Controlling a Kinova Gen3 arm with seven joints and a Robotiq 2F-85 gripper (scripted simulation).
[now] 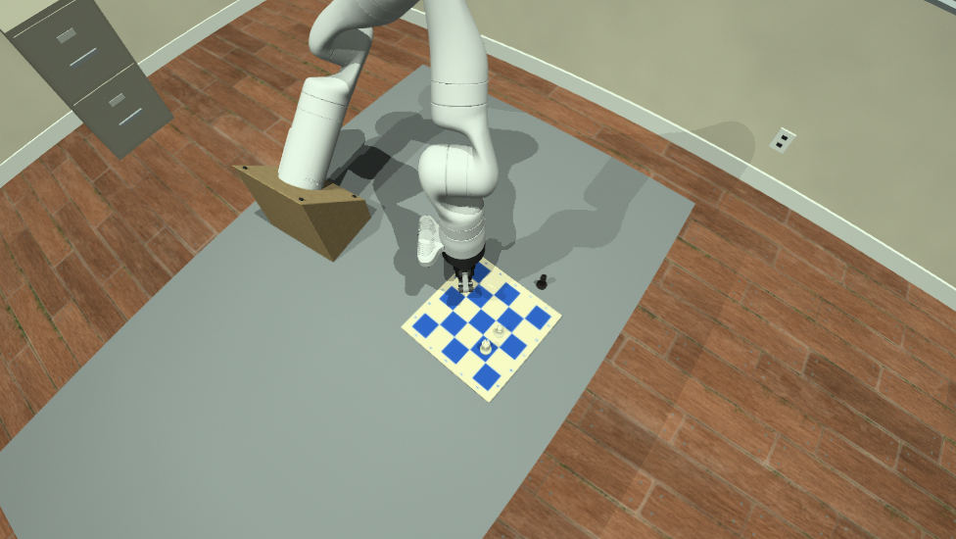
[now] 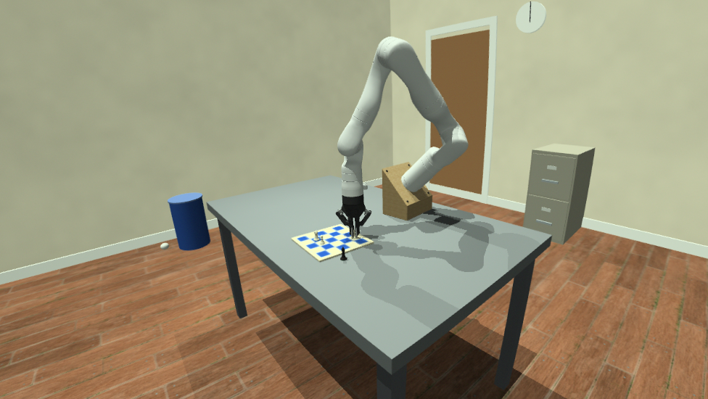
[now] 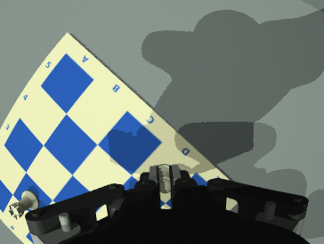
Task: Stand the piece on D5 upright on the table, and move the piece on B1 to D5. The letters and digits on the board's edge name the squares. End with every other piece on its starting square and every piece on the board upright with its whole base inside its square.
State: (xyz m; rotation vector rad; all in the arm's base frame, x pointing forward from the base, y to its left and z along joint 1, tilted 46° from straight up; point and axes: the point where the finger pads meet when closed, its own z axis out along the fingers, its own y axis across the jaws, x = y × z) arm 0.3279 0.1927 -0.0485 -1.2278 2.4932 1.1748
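Observation:
My gripper [image 1: 465, 289] [image 2: 355, 234] [image 3: 164, 176] is shut on a white piece [image 3: 165, 182], low over D5 of the blue and cream board [image 1: 438, 311] [image 2: 296, 239] [image 3: 67, 44]. Whether the held piece's base touches the board is hidden. A black piece [image 1: 542, 282] [image 2: 342, 254] stands upright on the grey table, off the board. A white piece with a notched top [image 1: 485, 346] [image 2: 315, 236] [image 3: 26, 204] stands upright on B2. Another white piece [image 1: 499, 330] [image 2: 321, 241] stands upright on C2. B1 is bare.
The grey table [image 1: 267, 374] [image 2: 277, 207] carries the board and the arm's wooden base [image 1: 301, 214] [image 2: 401, 198], which stands behind the board. The black piece is beside the E side of the board. The arm's shadow falls over part of the board.

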